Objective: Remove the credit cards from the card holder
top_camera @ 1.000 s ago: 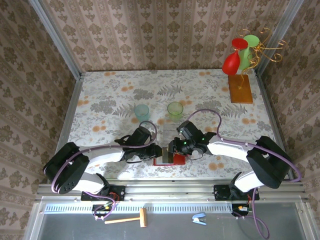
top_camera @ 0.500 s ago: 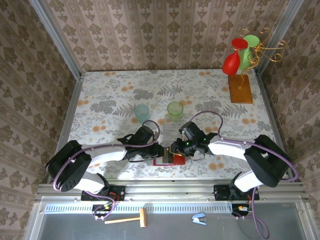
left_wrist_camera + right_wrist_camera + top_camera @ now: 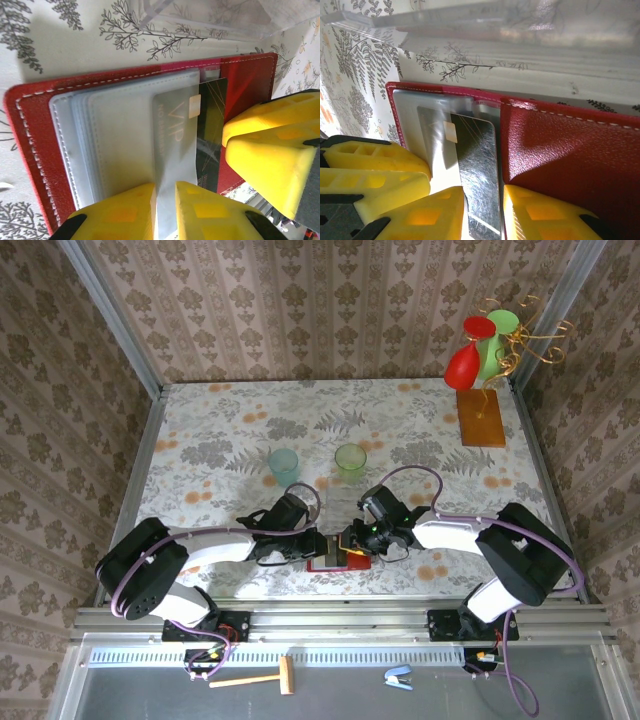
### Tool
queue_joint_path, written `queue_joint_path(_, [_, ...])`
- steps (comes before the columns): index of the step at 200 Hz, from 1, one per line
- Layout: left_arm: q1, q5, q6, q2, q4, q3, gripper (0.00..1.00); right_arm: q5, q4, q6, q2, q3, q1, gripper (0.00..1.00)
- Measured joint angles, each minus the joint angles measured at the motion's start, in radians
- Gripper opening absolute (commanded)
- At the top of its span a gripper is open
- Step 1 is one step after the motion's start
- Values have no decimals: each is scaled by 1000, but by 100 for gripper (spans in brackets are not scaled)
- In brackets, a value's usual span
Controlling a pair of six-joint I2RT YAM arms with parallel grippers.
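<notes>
Card holder (image 3: 326,565): lies open on the table (image 3: 220,440) near the front edge, midway between the two arms, red cover down and grey pockets up. A clear box (image 3: 215,20) sits just behind it.

Left gripper (image 3: 165,202): jaws almost closed, pinching the near end of the card's grey-looking part (image 3: 172,130), which is marked VIP.

Right gripper (image 3: 482,200): jaws part open, the dark part of the card (image 3: 477,160) between its fingers.

The one dark card lies partly under a frosted pocket, which makes that part look grey. The card is not yet clear of its pocket. The two grippers sit just beside each other.
</notes>
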Motion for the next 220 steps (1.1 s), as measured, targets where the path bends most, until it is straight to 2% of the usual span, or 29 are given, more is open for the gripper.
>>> queue_joint_path(88, [0, 0, 0, 1, 7, -4, 18, -28, 24, -1, 24, 0, -13, 27])
queue_joint_path(220, [0, 3, 0, 5, 11, -4, 18, -83, 97, 43, 18, -49, -20, 15])
